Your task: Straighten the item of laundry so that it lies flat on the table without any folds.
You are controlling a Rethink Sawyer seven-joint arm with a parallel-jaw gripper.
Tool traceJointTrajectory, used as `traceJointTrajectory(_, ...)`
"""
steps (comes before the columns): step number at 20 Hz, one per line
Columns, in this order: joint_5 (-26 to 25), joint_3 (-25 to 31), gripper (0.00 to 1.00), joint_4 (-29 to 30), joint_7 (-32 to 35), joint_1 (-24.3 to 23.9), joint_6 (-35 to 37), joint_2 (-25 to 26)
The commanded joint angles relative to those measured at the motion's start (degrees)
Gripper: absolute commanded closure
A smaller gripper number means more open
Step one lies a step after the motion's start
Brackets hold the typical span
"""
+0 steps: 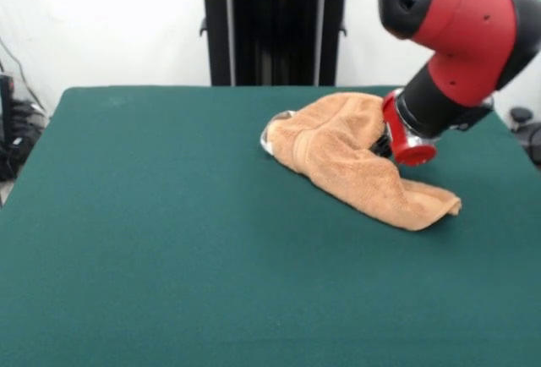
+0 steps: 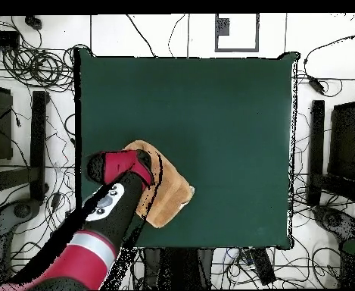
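Note:
The item of laundry (image 1: 355, 160), an orange-tan towel, lies bunched and folded over itself on the right half of the green table (image 1: 169, 240). It forms a raised hump that runs from back left to a flat corner at front right. My gripper (image 1: 382, 145) is pressed into the towel's right side and mostly hidden by the cloth and the red wrist. A small grey-white bit (image 1: 270, 134) peeks out at the towel's left end. From overhead, the towel (image 2: 169, 201) sits near the table's (image 2: 210, 114) lower left edge, partly under the arm (image 2: 119, 178).
The robot's black pedestal (image 1: 275, 29) stands behind the table. Cables and stands (image 2: 29, 68) lie on the floor around the table. The towel is close to the table's edge on the arm's side.

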Motion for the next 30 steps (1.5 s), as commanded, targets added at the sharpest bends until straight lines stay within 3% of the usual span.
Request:
traceJointTrajectory(1,-7.91,13.80,1.00,6.67,-13.39,-7.15,-19.48,1.55)
traceJointTrajectory(11,-18.19,18.03,1.00,8.99,-16.35,-15.27,-18.37,-6.26)
traceJointTrajectory(16,-23.92,16.51,1.00,8.63,-14.95,-14.97,-14.76,-10.24)
traceJointTrajectory(30,-24.95,21.92,1.00,12.22,-17.19,-20.99,2.26,-28.12)
